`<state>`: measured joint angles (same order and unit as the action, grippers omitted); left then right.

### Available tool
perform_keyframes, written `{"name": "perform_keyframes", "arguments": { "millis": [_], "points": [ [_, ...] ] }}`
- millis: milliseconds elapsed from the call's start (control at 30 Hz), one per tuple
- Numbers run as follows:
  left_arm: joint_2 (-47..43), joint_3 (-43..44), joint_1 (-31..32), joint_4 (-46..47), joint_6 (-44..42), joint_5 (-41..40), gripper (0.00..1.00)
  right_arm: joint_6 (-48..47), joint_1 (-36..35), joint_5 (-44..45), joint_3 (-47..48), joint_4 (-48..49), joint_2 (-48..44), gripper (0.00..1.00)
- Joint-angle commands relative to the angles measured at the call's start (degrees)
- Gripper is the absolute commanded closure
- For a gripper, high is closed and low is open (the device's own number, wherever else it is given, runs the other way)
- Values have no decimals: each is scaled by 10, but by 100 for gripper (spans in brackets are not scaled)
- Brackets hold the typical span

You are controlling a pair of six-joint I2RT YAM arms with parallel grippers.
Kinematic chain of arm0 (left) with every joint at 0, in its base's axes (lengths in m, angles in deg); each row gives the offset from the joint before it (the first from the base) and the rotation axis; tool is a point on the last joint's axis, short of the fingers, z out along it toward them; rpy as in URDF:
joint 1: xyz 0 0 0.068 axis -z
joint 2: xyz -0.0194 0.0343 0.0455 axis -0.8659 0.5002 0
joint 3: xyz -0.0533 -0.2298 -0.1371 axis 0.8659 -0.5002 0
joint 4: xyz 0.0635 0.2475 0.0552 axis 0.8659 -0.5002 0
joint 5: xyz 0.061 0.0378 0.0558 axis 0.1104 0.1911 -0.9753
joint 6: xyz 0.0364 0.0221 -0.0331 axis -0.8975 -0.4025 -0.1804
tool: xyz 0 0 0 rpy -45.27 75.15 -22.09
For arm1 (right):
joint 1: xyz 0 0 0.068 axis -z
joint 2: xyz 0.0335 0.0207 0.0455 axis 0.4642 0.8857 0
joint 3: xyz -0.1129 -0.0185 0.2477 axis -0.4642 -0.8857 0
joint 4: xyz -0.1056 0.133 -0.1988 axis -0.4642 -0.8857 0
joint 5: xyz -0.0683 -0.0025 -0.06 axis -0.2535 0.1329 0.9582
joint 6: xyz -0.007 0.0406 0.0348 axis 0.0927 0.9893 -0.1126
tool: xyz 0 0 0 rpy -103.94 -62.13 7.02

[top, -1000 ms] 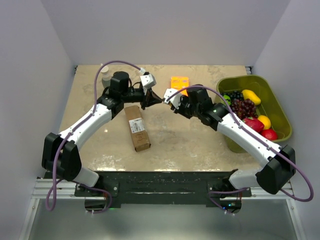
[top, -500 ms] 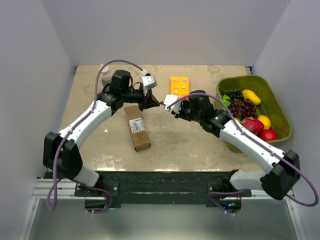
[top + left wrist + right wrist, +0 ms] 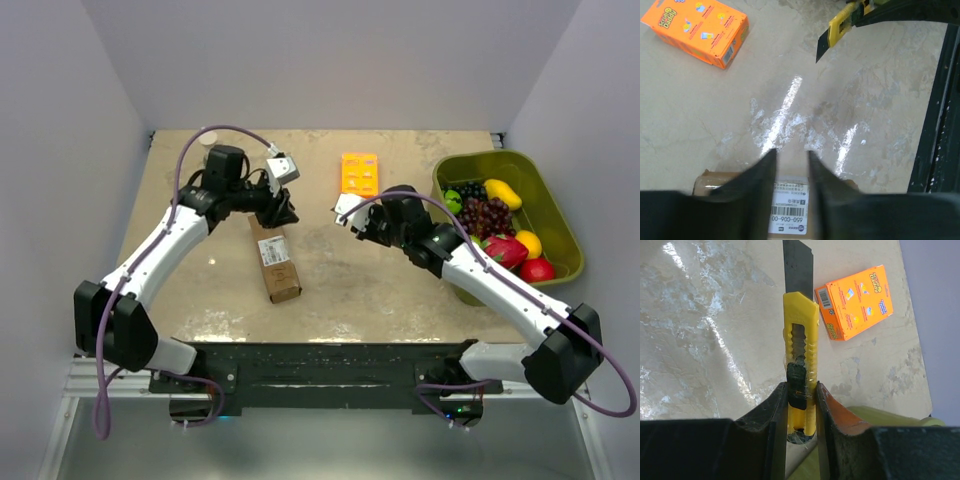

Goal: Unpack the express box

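My right pincer [image 3: 801,390] clamps the yellow knife [image 3: 801,325]; left pincer [image 3: 790,155], narrowly parted, seems high above the express box [image 3: 790,220].

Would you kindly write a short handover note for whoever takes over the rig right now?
Left hand: fingers slightly apart, empty, over the far end of the express box, by its label.
Right hand: shut on a yellow utility knife, blade out, between the express box and the orange box, touching neither.
Done: knife is in hand.
Left: the express box lies flat and looks closed and uncut; cut it open, lift the flaps, take out the contents.
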<state>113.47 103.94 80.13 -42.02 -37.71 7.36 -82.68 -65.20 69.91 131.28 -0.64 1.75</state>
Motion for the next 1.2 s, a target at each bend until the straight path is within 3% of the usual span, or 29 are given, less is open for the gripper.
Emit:
{"name": "perform_keyframes", "arguments": {
  "millis": [0,100,367,567,933,1167],
  "points": [
    [-27,-24,5,58,35,-38,39,0,0,-30,25,-9,-5,100],
    [-43,-50,6,147,107,-1,30,-8,0,-46,34,-16,-6,100],
    [35,-19,18,247,237,146,31,-20,0,-66,66,-31,16,100],
    [90,13,31,312,291,175,33,-17,0,-71,76,-31,21,100],
    [166,63,42,334,326,222,63,-16,-1,-70,79,-27,22,100],
    [182,80,45,311,315,231,70,-8,0,-64,88,-19,31,100]
  ]
}}
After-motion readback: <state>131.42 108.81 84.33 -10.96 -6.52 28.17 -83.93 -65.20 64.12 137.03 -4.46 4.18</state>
